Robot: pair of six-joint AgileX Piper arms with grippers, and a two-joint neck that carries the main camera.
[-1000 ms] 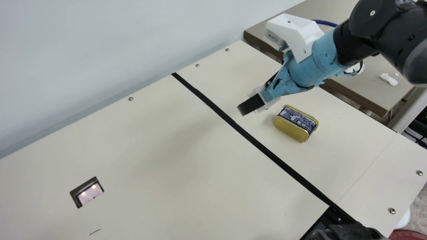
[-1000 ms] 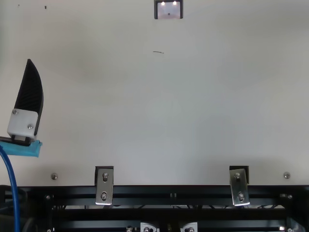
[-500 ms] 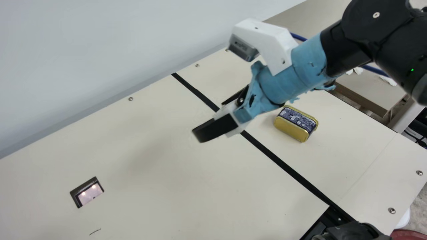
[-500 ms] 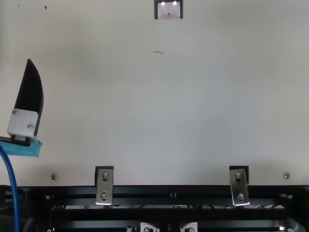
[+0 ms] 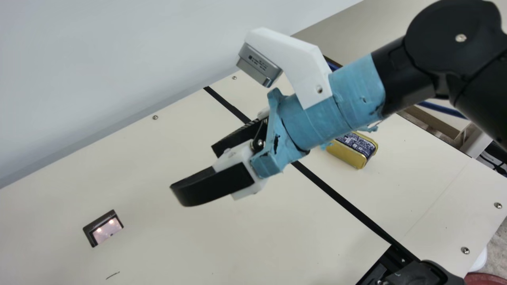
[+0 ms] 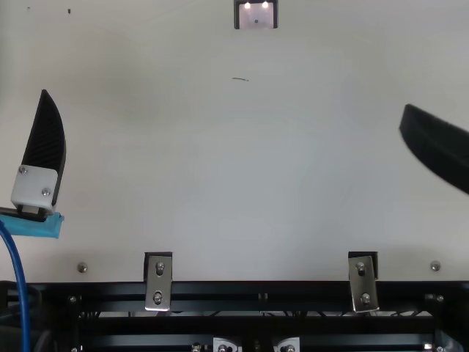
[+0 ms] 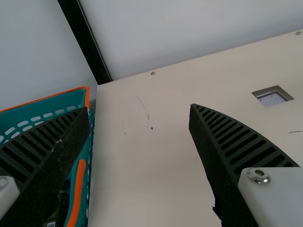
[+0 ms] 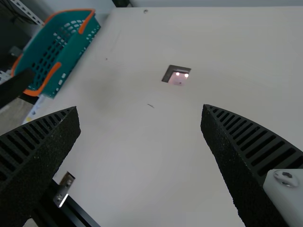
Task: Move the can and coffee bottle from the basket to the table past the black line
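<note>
My right gripper hangs open above the table, left of the black line in the main view; nothing is between its fingers in the right wrist view. A gold can with a dark blue label lies right of the line, partly behind the right arm. My left gripper is at the top view's left edge. It stands open and holds nothing in the left wrist view, one finger over the teal basket. Something dark is inside the basket, too covered to identify.
A square recess is set in the cream table, with a pale wall behind it. Metal brackets hold a black rail at the near edge. In the right wrist view, a blurred dark shape is near the basket.
The right arm has moved left and nearer in the main view, crossing back over the black line; its finger has entered the top view. The can and left gripper have stayed put.
</note>
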